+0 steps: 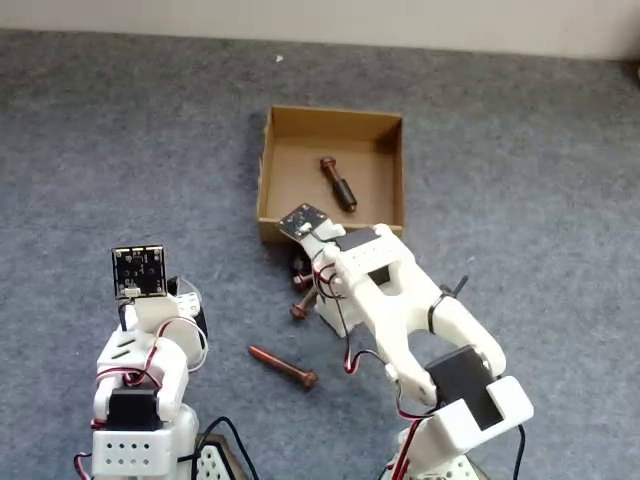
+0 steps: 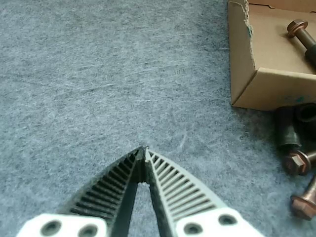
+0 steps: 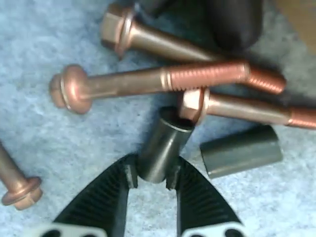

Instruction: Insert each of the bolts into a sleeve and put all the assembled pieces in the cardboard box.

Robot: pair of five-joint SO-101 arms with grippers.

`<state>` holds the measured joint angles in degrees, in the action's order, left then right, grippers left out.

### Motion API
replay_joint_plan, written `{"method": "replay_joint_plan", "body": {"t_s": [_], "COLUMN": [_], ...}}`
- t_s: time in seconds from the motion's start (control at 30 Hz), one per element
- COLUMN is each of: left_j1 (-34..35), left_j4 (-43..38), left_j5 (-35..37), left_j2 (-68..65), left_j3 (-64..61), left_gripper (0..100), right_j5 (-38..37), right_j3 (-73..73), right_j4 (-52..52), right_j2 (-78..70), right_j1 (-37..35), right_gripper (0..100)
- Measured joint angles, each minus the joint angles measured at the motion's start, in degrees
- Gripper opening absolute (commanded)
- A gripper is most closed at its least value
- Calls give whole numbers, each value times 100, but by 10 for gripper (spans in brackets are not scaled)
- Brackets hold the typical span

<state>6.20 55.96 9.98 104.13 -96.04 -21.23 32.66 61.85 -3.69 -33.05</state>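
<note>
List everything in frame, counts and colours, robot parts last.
cardboard box: one, brown, far side of table.
assembled piece: one, copper bolt in dark sleeve, inside box.
loose bolts: four, copper; three piled before box, one apart.
sleeve between jaws: one, dark grey, at the pile.
loose sleeves: at least two, dark, beside pile.
table covering: one, grey, under everything.
left end effector: one, black and white, shut, over bare covering.
right end effector: one, black, not yet closed on the sleeve between its jaws.
</note>
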Motion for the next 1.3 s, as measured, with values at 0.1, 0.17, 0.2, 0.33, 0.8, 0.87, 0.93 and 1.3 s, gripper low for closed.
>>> {"method": "replay_joint_plan", "body": {"t_s": [0.1,0.17,0.2,0.33,0.8,0.87,0.93,1.3], "left_j1": [0,0,0,0,0,0,0,0], "left_j4": [0,0,0,0,0,0,0,0], "left_j5": [0,0,0,0,0,0,0,0], "left_j2": [0,0,0,0,0,0,0,0], "left_j3": [0,0,0,0,0,0,0,0], "left_gripper": [6,6,6,6,6,6,6,6], "right_j5": [0,0,97,659,651,642,633,765], "right_j3": [26,26,26,26,70,70,35,79], "right_j4": [18,26,26,18,-703,-703,-721,-457], "right_j2": [149,255,281,325,308,149,0,475], "right_j1": [-26,-26,-35,-53,-53,-53,-53,70], "right_gripper": [73,139,162,163,162,128,50,3]}}
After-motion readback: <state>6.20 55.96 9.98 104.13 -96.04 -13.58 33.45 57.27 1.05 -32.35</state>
